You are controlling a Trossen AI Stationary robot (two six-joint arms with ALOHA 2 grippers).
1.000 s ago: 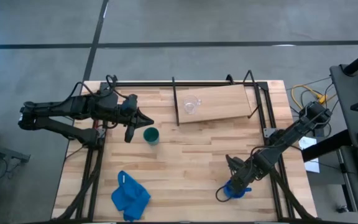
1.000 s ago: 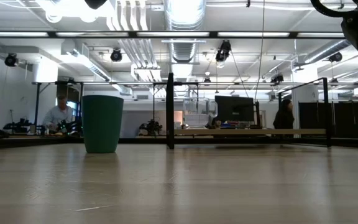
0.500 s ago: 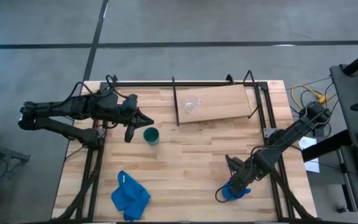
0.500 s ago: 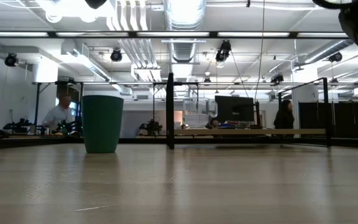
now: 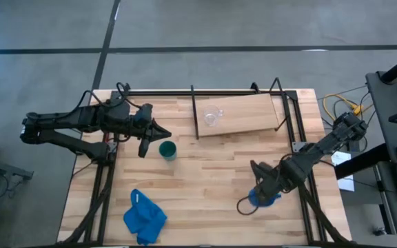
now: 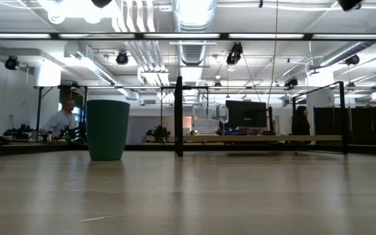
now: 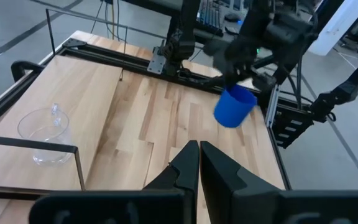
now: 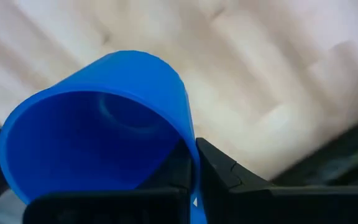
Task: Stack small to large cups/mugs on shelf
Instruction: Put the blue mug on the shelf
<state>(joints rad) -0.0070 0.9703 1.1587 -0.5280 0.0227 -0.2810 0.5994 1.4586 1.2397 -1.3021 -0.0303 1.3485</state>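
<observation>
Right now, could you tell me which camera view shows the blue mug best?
The left wrist view: the whole blue mug shows, lifted clear of the table in the right end effector. The right wrist view shows its rim, inside and part of its outer side, the high view a small patch under the arm, the low view a blue sliver.

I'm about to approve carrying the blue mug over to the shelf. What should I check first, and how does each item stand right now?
1. Right pincer holds the blue mug: ok, the mug hangs tilted off the table in the left wrist view.
2. Grip firm enough for the carry: cannot tell.
3. Glass cup already on the shelf: ok.
4. Free board beside the glass cup: ok, the shelf's right part is bare.
5. Left pincer out of the way: ok, shut, near the green cup, left of the shelf.
6. Green cup upright for later: ok.
</observation>
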